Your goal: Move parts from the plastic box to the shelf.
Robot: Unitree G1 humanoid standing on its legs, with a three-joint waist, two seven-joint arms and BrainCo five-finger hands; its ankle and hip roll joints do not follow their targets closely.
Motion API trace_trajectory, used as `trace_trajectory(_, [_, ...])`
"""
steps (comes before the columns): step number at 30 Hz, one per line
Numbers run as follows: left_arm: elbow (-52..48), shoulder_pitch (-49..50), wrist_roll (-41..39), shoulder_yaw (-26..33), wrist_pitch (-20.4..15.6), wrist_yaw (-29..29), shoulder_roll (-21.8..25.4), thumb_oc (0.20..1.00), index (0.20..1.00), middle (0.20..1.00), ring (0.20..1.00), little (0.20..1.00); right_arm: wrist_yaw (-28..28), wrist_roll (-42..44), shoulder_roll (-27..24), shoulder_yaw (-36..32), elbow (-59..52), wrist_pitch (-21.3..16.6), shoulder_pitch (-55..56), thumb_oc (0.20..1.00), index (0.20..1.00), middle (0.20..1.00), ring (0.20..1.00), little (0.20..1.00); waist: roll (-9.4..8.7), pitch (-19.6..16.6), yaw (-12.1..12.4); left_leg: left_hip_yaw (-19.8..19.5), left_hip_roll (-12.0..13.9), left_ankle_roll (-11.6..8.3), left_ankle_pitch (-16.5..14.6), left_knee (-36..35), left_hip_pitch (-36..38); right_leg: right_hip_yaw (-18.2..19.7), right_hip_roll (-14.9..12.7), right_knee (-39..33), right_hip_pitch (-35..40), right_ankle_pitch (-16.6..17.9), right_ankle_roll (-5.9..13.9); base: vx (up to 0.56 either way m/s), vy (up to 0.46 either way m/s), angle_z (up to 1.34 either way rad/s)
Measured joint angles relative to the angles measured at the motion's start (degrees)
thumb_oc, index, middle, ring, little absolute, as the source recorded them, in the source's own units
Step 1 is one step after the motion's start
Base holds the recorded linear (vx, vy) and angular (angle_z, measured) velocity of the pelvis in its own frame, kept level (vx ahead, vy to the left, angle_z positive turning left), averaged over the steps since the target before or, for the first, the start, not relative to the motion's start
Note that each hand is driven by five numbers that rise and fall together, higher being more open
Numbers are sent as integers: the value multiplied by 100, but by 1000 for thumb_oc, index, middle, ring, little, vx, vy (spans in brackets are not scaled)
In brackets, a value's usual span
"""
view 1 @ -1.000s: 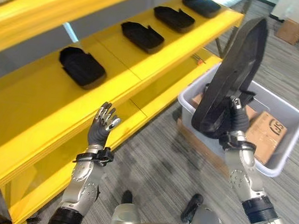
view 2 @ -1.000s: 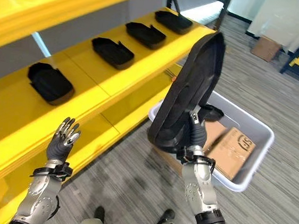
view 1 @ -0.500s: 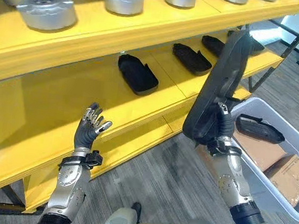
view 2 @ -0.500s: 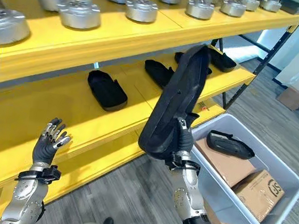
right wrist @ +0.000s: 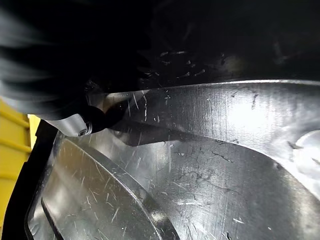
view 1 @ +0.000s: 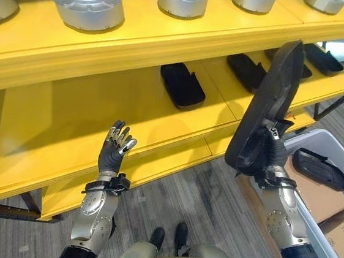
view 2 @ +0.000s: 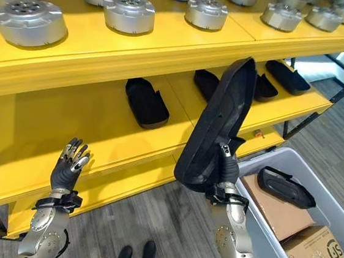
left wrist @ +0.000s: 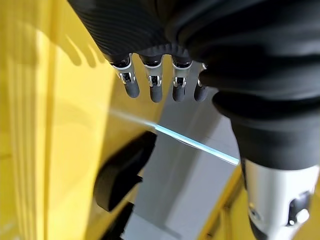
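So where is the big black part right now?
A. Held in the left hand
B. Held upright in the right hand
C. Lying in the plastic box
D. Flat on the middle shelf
B. The right hand grips the lower end of the black part, which stands upright in front of the shelf; the left hand is open and holds nothing.

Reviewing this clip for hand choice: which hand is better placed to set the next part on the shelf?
Right. The right hand is already curled round the black part, holding it upright in front of the middle shelf. The left hand is open and empty beside the shelf edge.
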Motion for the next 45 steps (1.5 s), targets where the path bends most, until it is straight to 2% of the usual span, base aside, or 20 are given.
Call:
trace_trajectory(1, [-15, -7, -2, 17, -8, 0, 7, 1000, 1000, 1000, 1000, 1000, -4, 0, -10, -109, -33, -12, -19, 200, 200, 200, 200, 200, 81, 65, -17, 23, -17, -115, -48, 165, -118, -115, -30, 22, 10, -26, -60, -154, -17, 77])
trace_trajectory(2, [0, -124, 1, 16, -12, -2, 106, 1000, 1000, 1000, 1000, 1000, -16, 1, -27, -116, -62, -83, -78, 200, 200, 200, 200, 200, 40, 189, -81, 260, -67, -278, -177, 650, -355, -313, -193, 175, -99, -70, -403, -62, 27, 88])
trace_trajectory(3, [38, -252, 0, 18, -5, -2, 210, 1000, 1000, 1000, 1000, 1000, -19, 3, 7, -112, -74, -113, -73, 200, 200, 200, 200, 200, -52, 279, -162, 472, 51, -393, -331, 1303, -632, -475, -307, 225, -142, -97, -446, -21, 55, 73])
trace_trajectory(4, [17, -249, -57, 177, -7, -3, 270, 1000, 1000, 1000, 1000, 1000, -22, 13, 132, -22, -68, -108, -121, 200, 200, 200, 200, 200, -200, 345, -194, 461, 469, -273, -450, 1626, -646, -408, -339, 311, -193, -188, -380, -7, 107, 24])
trace_trajectory(6, [-11, -83, -278, 252, 5, -4, 240, 1000, 1000, 1000, 1000, 1000, -10, 19, 248, 138, -67, -100, -226, 200, 200, 200, 200, 200, -199, 368, -172, 246, 1211, -305, -507, 1322, -204, -207, -302, 567, -311, -301, -262, -50, 236, -25])
trace_trajectory(7, [-42, -159, -455, 210, 25, -5, 155, 1000, 1000, 1000, 1000, 1000, -2, 3, 253, 155, -84, -101, -226, 200, 200, 200, 200, 200, -51, 347, -350, 517, 2047, -477, -461, 957, -23, -395, -334, 1056, -582, -527, -166, -81, 231, 25])
trace_trajectory(8, [-57, -238, -481, 164, 25, -10, 127, 1000, 1000, 1000, 1000, 1000, -22, -2, 228, 125, -87, -109, -210, 200, 200, 200, 200, 200, 33, 376, -502, 867, 2443, -453, -434, 664, 16, -481, -380, 1368, -744, -734, -252, -15, 142, 51])
trace_trajectory(9, [-58, -434, -510, 93, 22, -10, 82, 1000, 1000, 1000, 1000, 1000, -78, -2, 173, 104, -66, -107, -206, 200, 200, 200, 200, 200, 107, 374, -520, 926, 2641, -484, -372, 416, 48, -509, -510, 1660, -937, -782, -138, 6, 180, 60])
trace_trajectory(10, [-10, -619, -509, -18, 29, -1, 75, 1000, 1000, 1000, 1000, 1000, -158, -7, 143, 15, -65, -107, -198, 200, 200, 200, 200, 200, 185, 416, -536, 1192, 2742, -585, -272, 300, -7, -610, -647, 1809, -1009, -823, -39, 77, 235, 57])
trace_trajectory(11, [-69, -734, -557, -156, 25, -31, 54, 1000, 1000, 1000, 1000, 1000, -239, -8, 92, -67, -62, -98, -172, 200, 200, 200, 200, 200, 432, 354, -531, 1403, 2762, -604, -185, -84, 119, -655, -726, 1955, -1072, -922, 78, 70, 238, 41])
trace_trajectory(14, [-208, -476, -552, -174, 32, -177, 117, 1000, 1000, 1000, 1000, 1000, -221, -21, 41, -116, -109, -116, -26, 200, 200, 200, 200, 200, 784, 201, -500, 1364, 2448, -465, -307, -198, 211, -617, -821, 2059, -1122, -876, 363, 70, 222, 13])
trace_trajectory(16, [-203, -320, -560, -123, 47, -216, 251, 1000, 1000, 1000, 1000, 1000, -236, -15, 97, -99, -113, -104, 297, 200, 200, 200, 200, 200, 532, 158, -420, 1411, 2065, -515, -288, -143, 184, -499, -1246, 2063, -1102, -829, 584, 50, 137, 23])
trace_trajectory(19, [-211, -30, -565, -50, 65, -228, 394, 1000, 1000, 1000, 1000, 1000, -231, -6, 393, -66, 8, -65, 467, 200, 200, 200, 200, 200, 338, 78, -291, 1425, 1630, -543, -270, -43, 213, -233, -1539, 1729, -894, -624, 826, 48, 213, 19])
trace_trajectory(21, [-211, -28, -563, -58, 68, -233, 459, 1000, 1000, 1000, 1000, 1000, -267, 7, 718, -37, 95, -38, 425, 200, 200, 200, 200, 200, 285, 57, -168, 1422, 1379, -493, -324, 87, 191, -180, -1764, 1421, -687, -436, 1027, 30, 181, 17])
trace_trajectory(25, [-213, -15, -549, -65, 67, -234, 512, 1000, 1000, 1000, 1000, 1000, -315, 12, 816, 124, 206, 34, 292, 200, 200, 200, 200, 200, 254, 29, -31, 1402, 1082, -383, -422, 252, 200, -202, -2016, 858, -299, -137, 1210, 30, 123, 13])
trace_trajectory(29, [-214, -56, -533, -136, 120, -219, 582, 1000, 1000, 1000, 1000, 1000, -392, 469, 1072, 282, 416, 42, 96, 200, 200, 200, 200, 200, 194, -28, 21, 1331, 996, -358, -442, 265, 172, -289, -2074, 599, -115, -22, 1283, 22, 95, 12])
trace_trajectory(33, [-214, -43, -383, -223, 257, -221, 606, 1000, 1000, 1000, 1000, 1000, -407, 916, 1247, 568, 1241, 85, -254, 200, 200, 200, 200, 200, 142, -174, 125, 1264, 983, -359, -442, 288, 115, -348, -2081, 571, -96, -18, 1287, 21, 35, 8])
trace_trajectory(34, [-214, -36, -382, -225, 300, -219, 623, 1000, 1000, 1000, 1000, 1000, -463, 1180, 1449, 538, 1822, 144, -530, 200, 200, 200, 200, 200, 148, -249, 174, 1260, 982, -358, -442, 321, 114, -347, -2085, 563, -96, -18, 1286, -3, -5, 4])
trace_trajectory(39, [-214, -30, -387, -322, 321, -172, 613, 1000, 1000, 1000, 1000, 1000, -641, 1521, 1783, 540, 2499, 150, -796, 200, 200, 200, 200, 200, 215, -319, 308, 1252, 986, -356, -439, 335, 115, -345, -2084, 556, -78, -11, 1281, 0, 0, 0])
trace_trajectory(45, [-217, -21, -449, -460, 382, -167, 639, 1000, 1000, 1000, 1000, 1000, -937, 1403, 1585, 736, 2903, 263, -1238, 200, 200, 200, 200, 200, 260, -351, 428, 1233, 1023, -324, -431, 334, 119, -338, -2042, 558, -38, 27, 1266, -16, -33, 0])
